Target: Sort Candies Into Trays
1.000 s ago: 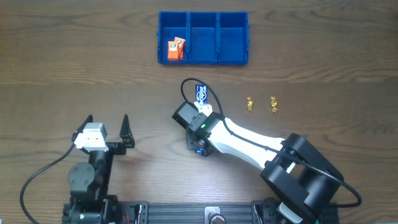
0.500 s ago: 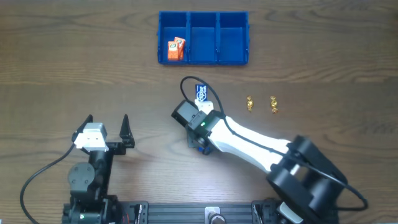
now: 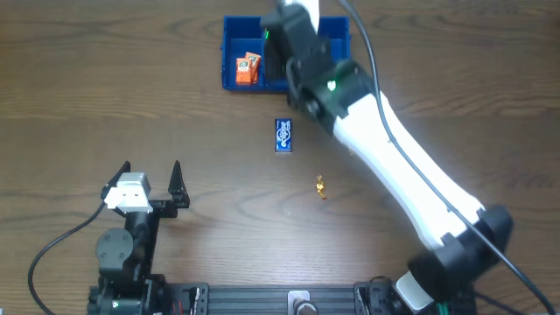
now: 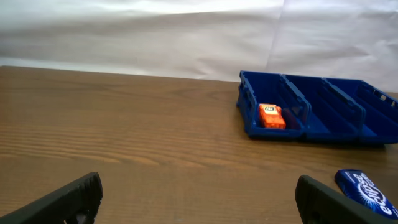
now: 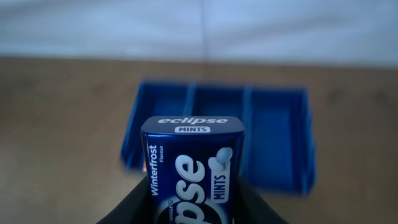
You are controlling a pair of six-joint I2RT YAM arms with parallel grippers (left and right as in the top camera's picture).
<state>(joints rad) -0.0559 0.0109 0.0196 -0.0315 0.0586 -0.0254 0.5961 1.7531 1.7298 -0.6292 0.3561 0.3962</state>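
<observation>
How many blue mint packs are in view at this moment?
2. One blue mint pack lies flat on the table near the blue tray; the other is clamped in the right gripper. The right arm covers some table, so more could be hidden.

right gripper (image 5: 189, 208) clamped on blue mint tin (image 5: 191, 158), tin upright, blue three-compartment tray (image 5: 277, 134) beyond it, wood table (image 5: 62, 124), white wall (image 5: 124, 28) behind

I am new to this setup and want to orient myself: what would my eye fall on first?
The white right arm stretches up the table to the blue tray, its gripper shut on a blue mint tin. Orange candies lie in the tray's left end compartment; a blue packet and a gold candy lie on the table.
</observation>
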